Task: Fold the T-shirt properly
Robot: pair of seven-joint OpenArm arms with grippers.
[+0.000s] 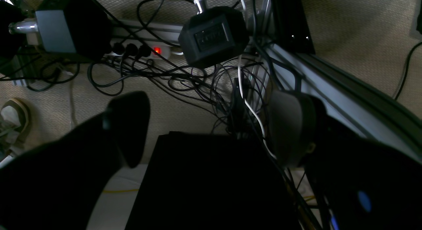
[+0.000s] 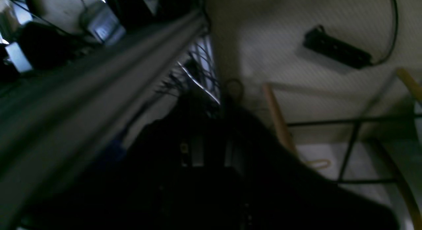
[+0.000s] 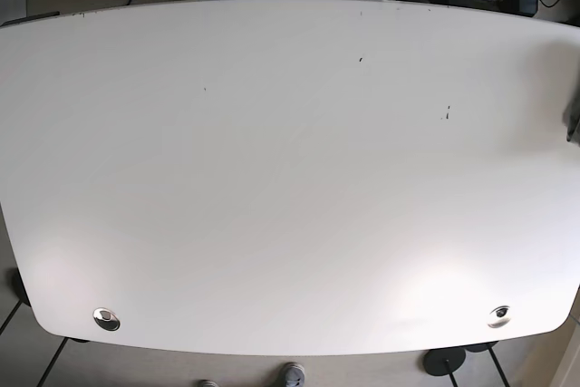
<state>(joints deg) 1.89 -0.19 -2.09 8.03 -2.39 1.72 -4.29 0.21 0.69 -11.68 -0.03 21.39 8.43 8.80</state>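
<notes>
- Your white table (image 3: 290, 178) fills the base view; the T-shirt shows in none of your three views.
- Your left gripper (image 1: 211, 127) hangs over a floor of tangled cables (image 1: 197, 81), beside a dumbbell (image 1: 212, 35), fingers spread and holding nothing.
- Your right gripper is dark and blurred in view; its fingers are shut.

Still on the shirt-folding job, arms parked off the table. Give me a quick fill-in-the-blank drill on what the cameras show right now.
1. In the base view, the white table carries no ____.
2. In the left wrist view, the power strip on the carpet shows a lit switch, coloured ____.
3. The left gripper fingers stand apart, so it is ____.
4. At the bottom edge of the base view, under the table rim, the tip of a ____ shows.

Missing words: T-shirt; red; open; shoe
</notes>
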